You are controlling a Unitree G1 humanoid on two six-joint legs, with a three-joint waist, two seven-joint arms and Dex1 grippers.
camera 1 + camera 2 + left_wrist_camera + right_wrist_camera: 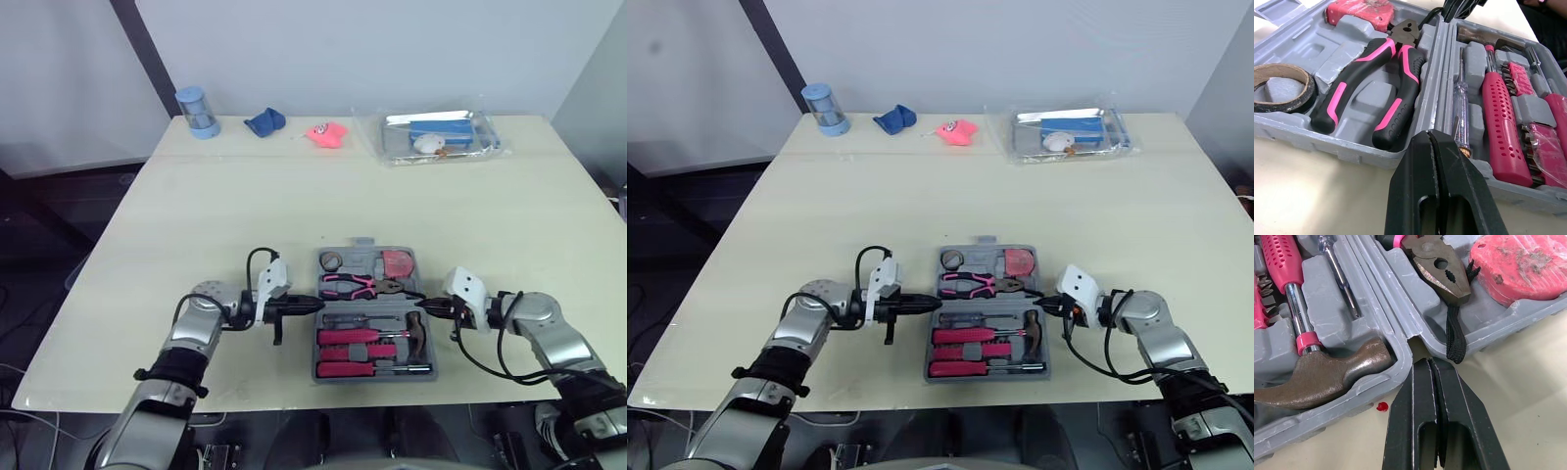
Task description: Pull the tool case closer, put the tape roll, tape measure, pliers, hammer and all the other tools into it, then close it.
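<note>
Left gripper (312, 307) clenched, empty, tips at left edge of open tool case (1327, 142), on its hinge line. Right gripper (423, 306) clenched, empty, tips at case's right edge, same line. Inside case: tape roll (330, 260), pliers (348, 286), tape measure (397, 262) in far half; hammer (1322, 374), screwdrivers (358, 336) in near half.

The tool case (1312, 139) is matt plastic, the hammer (1327, 372) dull rough metal, the pliers (1407, 73) smooth-gripped.
</note>
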